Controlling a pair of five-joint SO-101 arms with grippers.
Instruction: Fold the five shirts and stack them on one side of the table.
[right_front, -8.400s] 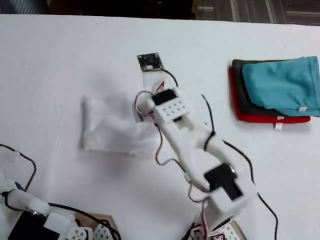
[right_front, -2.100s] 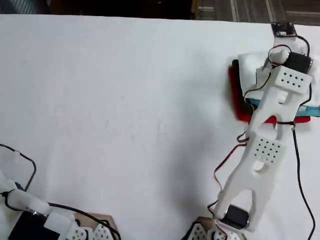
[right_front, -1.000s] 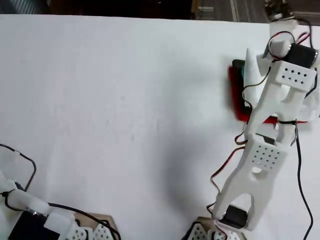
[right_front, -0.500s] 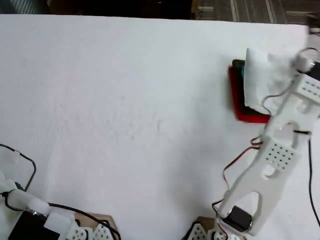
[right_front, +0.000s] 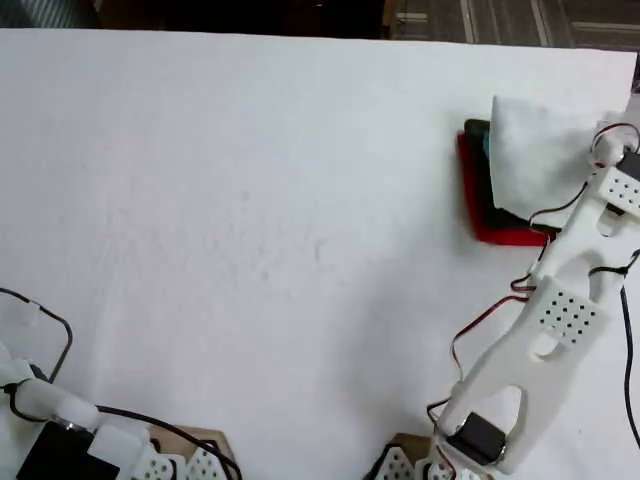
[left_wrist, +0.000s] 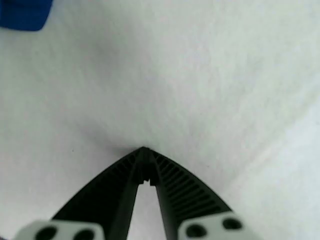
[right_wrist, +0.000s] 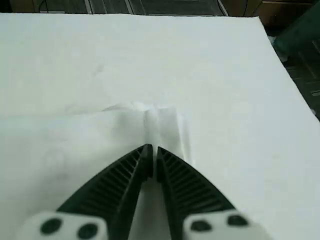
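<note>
- Soft, creased white folded cloth shirt (right_front: 535, 150) lying on top of flat red folded fabric shirt (right_front: 470, 190), covering most of it.
- Black ribbed right gripper (right_wrist: 150, 152) clenched on a bunched ridge of the white shirt, above the red shirt.
- Black ribbed left gripper (left_wrist: 144, 152) closed on nothing, over matte white table cover (right_front: 250, 200), well apart from the red shirt.

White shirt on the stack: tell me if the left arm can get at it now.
Probably not: the white shirt sits far across the table from the left pincer, and the right arm stands over it.
</note>
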